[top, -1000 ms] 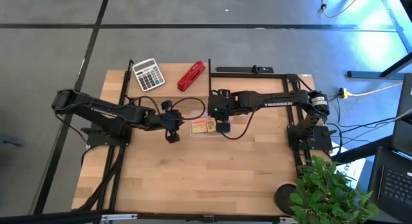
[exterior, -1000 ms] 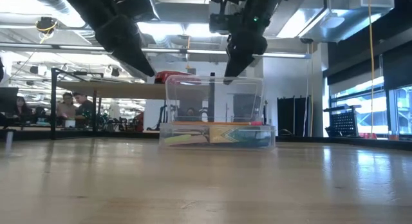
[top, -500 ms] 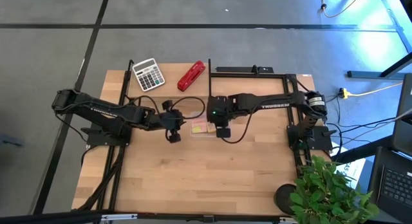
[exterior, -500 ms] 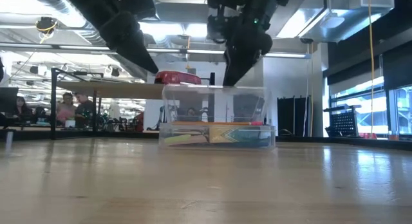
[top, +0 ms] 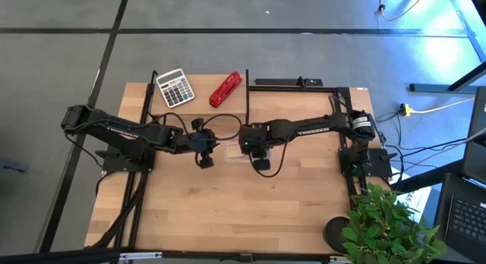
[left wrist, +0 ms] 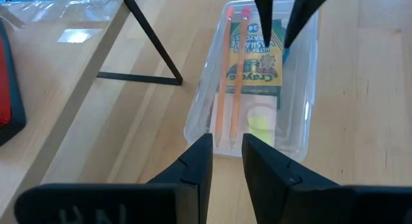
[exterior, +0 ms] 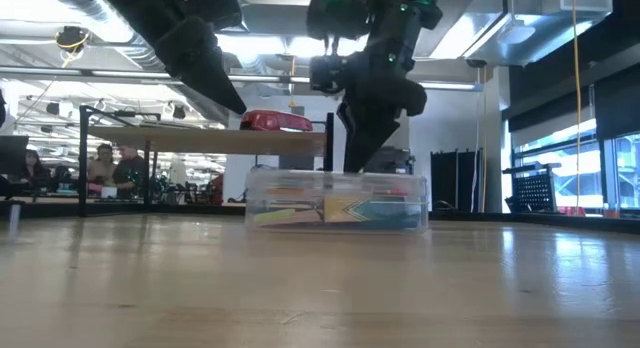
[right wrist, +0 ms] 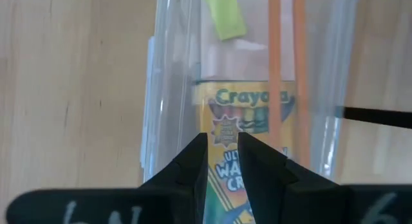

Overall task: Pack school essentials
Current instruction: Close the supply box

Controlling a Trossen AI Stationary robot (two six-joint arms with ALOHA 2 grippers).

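Observation:
A clear plastic box [top: 232, 150] stands at mid-table with its clear lid [exterior: 335, 175] lying flat on top. Through the plastic I see the yellow-green crayon box [left wrist: 257, 53], orange pencils [left wrist: 225, 82], a small yellow block [left wrist: 259, 125] and a pale pink pad [right wrist: 232, 60]. The scissors show only as a blue sliver [left wrist: 286, 53]; the purple pen is hidden. My right gripper [exterior: 352, 166] is part open, directly above the box. My left gripper [left wrist: 225, 153] is part open and hovers left of the box, pointing at it. My right gripper presses its fingertips [exterior: 350, 158] on the lid's top face [right wrist: 222, 121], over the crayon box. It comes from above, slanting in from the table's right. The lid lies flat on the box, which rests on the table.
A grey-white calculator [top: 175, 87] and a red stapler [top: 225, 89] lie near the far edge. A black frame [top: 296, 83] runs along the far right side. A potted plant [top: 387, 226] sits at the near right corner. People [exterior: 105, 168] sit far behind the table.
My right gripper has moved toward the table's near edge and down. It has pushed the lid over from standing upright at the box's far side to lying flat on the box. The box itself has stayed in place.

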